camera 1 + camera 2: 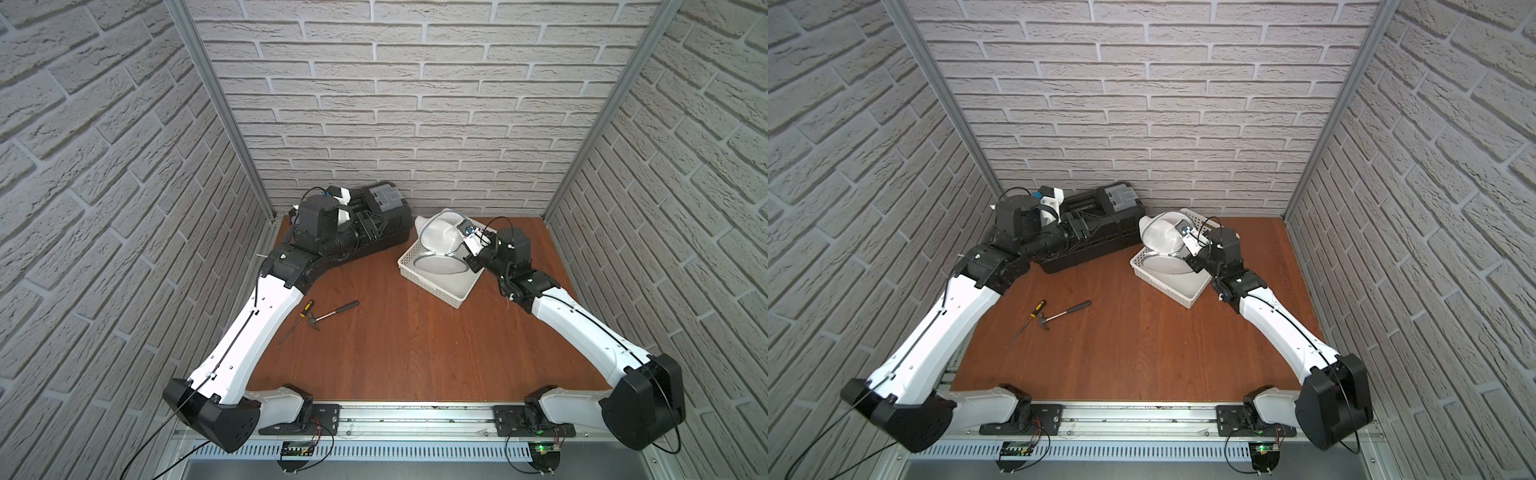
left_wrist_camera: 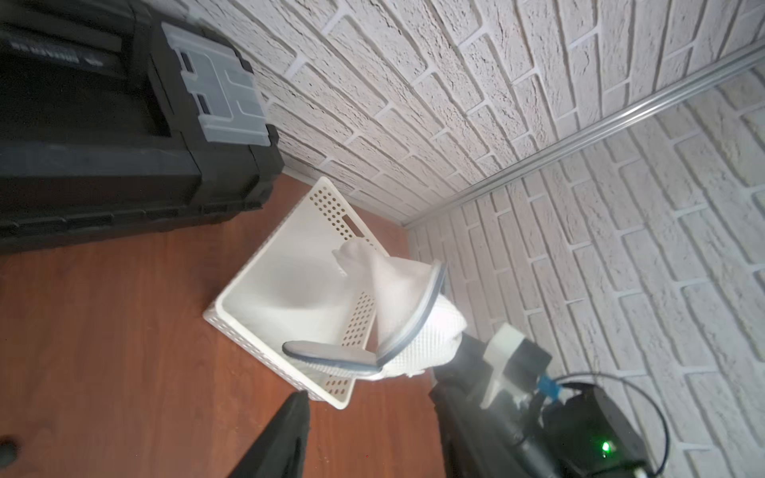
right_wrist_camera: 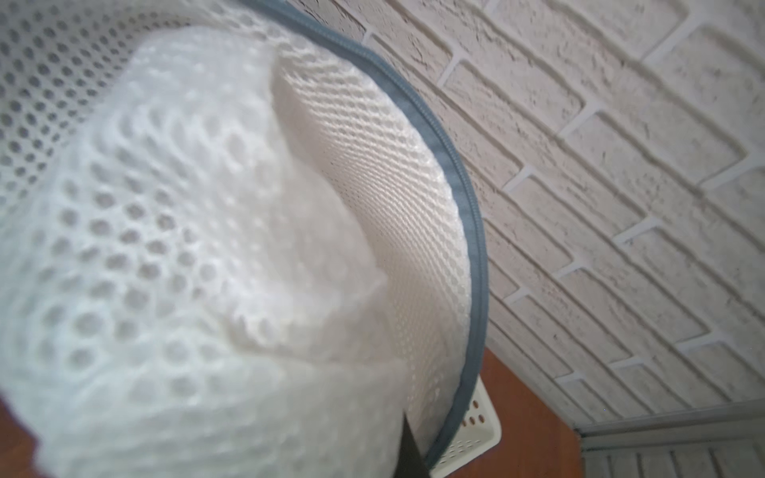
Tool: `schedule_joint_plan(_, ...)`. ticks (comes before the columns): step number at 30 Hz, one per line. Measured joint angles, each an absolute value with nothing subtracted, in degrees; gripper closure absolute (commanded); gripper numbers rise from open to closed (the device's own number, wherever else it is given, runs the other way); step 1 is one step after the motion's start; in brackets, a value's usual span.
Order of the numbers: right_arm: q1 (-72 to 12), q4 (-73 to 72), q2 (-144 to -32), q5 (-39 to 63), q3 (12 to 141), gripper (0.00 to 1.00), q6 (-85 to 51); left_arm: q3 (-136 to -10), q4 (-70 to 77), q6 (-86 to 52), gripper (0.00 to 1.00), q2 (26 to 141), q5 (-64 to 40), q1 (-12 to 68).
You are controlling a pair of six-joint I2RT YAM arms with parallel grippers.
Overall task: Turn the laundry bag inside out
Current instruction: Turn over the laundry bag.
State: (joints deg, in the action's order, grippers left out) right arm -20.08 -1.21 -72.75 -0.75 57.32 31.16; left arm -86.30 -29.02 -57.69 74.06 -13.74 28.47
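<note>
The laundry bag (image 1: 439, 239) (image 1: 1160, 237) is white mesh with a grey zipper rim and hangs open over the white perforated basket (image 1: 432, 291) (image 1: 1168, 291). Its domed half is lifted, and its flat grey-rimmed half (image 2: 327, 356) droops into the basket. My right gripper (image 1: 456, 246) is shut on the mesh at the bag's right side. The bag (image 3: 207, 207) fills the right wrist view, where only one dark fingertip (image 3: 410, 451) shows. My left gripper (image 2: 368, 414) sits left of the basket beside the toolbox, its fingers apart with nothing between them, well clear of the bag (image 2: 405, 298).
A black toolbox (image 1: 386, 199) (image 2: 124, 145) stands against the back wall, with my left wrist right in front of it. A hammer (image 1: 332, 313) and a screwdriver (image 1: 305, 309) lie on the wooden table at front left. Brick walls close in the back and both sides.
</note>
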Motion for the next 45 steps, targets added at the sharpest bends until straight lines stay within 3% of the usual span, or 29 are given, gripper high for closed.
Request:
schedule_joint_plan(6, -22.0, -4.4, -72.3, -1.8, 56.6, 0.97, 39.6, -87.8, -25.5, -69.6, 0.32, 79.7, -14.1, 38.7)
schedule_joint_plan(11, -22.1, -4.9, -74.4, -2.7, 57.2, 0.97, 40.6, -88.1, -25.3, -75.4, 0.23, 81.6, -14.5, 40.2)
schedule_joint_plan(16, -24.0, -7.0, -74.9, -4.4, 56.5, 0.97, 41.6, -88.1, -23.4, -80.0, 0.24, 81.8, -15.1, 40.2)
schedule_joint_plan(20, -25.8, -9.3, -74.7, -5.1, 55.2, 0.97, 42.5, -88.1, -22.9, -82.8, 0.31, 82.8, -15.9, 40.2)
schedule_joint_plan(28, -28.2, -10.7, -73.8, -6.8, 54.2, 0.97, 43.8, -88.0, -24.3, -86.6, 0.27, 83.8, -15.9, 40.3)
schedule_joint_plan(38, -32.7, -11.3, -71.6, -8.3, 53.3, 0.97, 43.9, -84.6, -24.3, -91.4, 0.31, 83.8, -14.1, 40.3)
schedule_joint_plan(45, -37.2, -10.3, -68.0, -9.8, 51.7, 0.97, 43.9, -84.3, -24.7, -93.2, 0.41, 83.7, -11.9, 40.2)
